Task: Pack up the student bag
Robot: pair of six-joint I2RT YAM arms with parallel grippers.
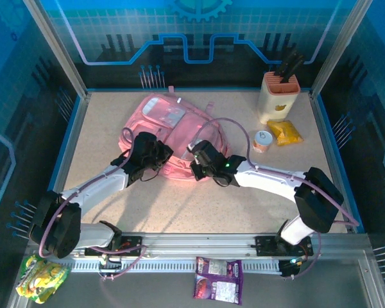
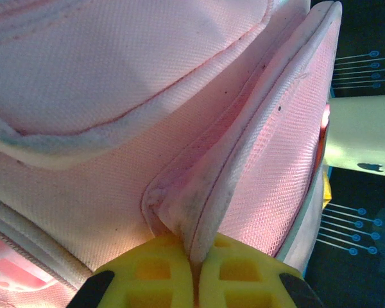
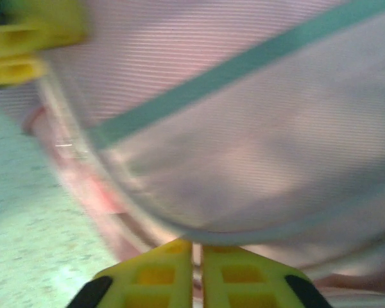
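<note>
The student bag [image 1: 173,122], a soft pink backpack, lies in the middle of the table. My left gripper [image 1: 160,154] is at its near left side. In the left wrist view the yellow fingers [image 2: 147,273] are shut on a folded pink edge of the bag [image 2: 199,192]. My right gripper [image 1: 199,168] is at the bag's near right edge. In the blurred right wrist view its jaws [image 3: 197,247] stand almost together with a thin slit, tips against the bag's pale rim [image 3: 244,160]; whether they pinch it I cannot tell.
A cream knife block [image 1: 278,96] stands at the back right, with a small can [image 1: 262,141] and a yellow packet [image 1: 285,133] beside it. In front of the rail lie a purple snack pack [image 1: 219,279] and a yellow-green packet [image 1: 42,279]. Speckled table [image 1: 115,212] stretches in front.
</note>
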